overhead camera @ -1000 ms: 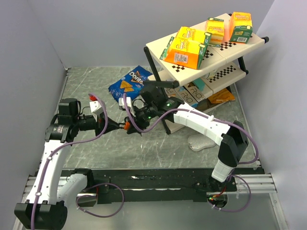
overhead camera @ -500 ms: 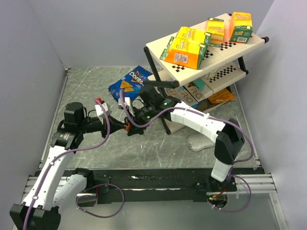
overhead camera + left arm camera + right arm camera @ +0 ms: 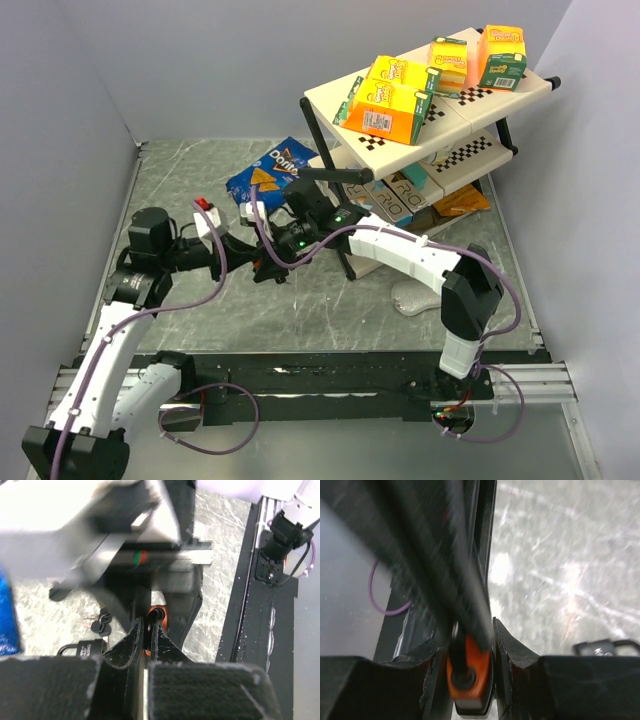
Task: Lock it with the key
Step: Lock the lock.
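Veined grey marble tabletop (image 3: 190, 180) — rounded orange lock (image 3: 470, 672) between right fingers (image 3: 512, 665).

2 white arms (image 3: 405, 255), black joints (image 3: 150, 228), purple cables (image 3: 217, 262), black left end effector (image 3: 147, 630)

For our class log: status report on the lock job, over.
Left tool shut, up against orange padlock; keys visible on table. Right tool shut on it. Black padlock lies aside on table.

Boxes (image 3: 400, 95) atop rack (image 3: 325, 98) at table's (image 3: 180, 180) rear rt, chip bag (image 3: 270, 175) just left
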Controlling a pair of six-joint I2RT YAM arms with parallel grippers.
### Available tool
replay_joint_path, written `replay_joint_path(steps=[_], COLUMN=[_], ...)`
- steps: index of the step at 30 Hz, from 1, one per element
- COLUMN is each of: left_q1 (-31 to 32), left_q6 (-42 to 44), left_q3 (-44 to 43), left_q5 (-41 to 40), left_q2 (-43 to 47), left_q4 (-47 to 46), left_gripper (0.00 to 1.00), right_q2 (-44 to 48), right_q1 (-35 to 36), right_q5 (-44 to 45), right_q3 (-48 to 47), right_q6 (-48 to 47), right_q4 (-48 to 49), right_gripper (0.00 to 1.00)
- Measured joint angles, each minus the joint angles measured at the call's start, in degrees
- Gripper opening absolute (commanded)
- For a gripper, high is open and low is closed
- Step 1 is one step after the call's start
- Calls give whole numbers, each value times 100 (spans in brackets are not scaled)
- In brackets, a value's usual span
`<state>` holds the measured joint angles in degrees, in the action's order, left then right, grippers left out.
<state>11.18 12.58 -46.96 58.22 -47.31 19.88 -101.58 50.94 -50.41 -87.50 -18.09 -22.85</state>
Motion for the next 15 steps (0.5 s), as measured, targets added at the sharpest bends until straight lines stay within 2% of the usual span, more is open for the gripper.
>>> replay_joint_path(steps=[1, 4, 5, 6, 7, 11, 15], left_q1=[-149, -599, -686, -798, -868, -1250, -1598], left_q6=[-17, -229, -304, -417, -511, -1023, -1635], left_q3=[-44, -197, -243, -321, -374, -575, -610], left_q5=[92, 393, 472, 579, 651, 901, 892], left_q2=[11, 15, -7, -46, -70, -157, -160], left_q4=[57, 199, 205, 203, 201, 181, -50], left_gripper=[1, 1, 1, 1, 1, 1, 1], right_q2=[22, 133, 170, 210, 240, 356, 450], right_q1=[-22, -92, -114, -133, -149, -249, -472], right_q5=[-17, -122, -157, -188, -212, -299, -343], right_q3=[39, 175, 203, 229, 247, 251, 251], right_q6=[39, 166, 214, 256, 286, 457, 544], right_q4=[157, 595, 723, 850, 946, 1250, 1252], right_gripper=[0, 12, 26, 34, 36, 60, 63])
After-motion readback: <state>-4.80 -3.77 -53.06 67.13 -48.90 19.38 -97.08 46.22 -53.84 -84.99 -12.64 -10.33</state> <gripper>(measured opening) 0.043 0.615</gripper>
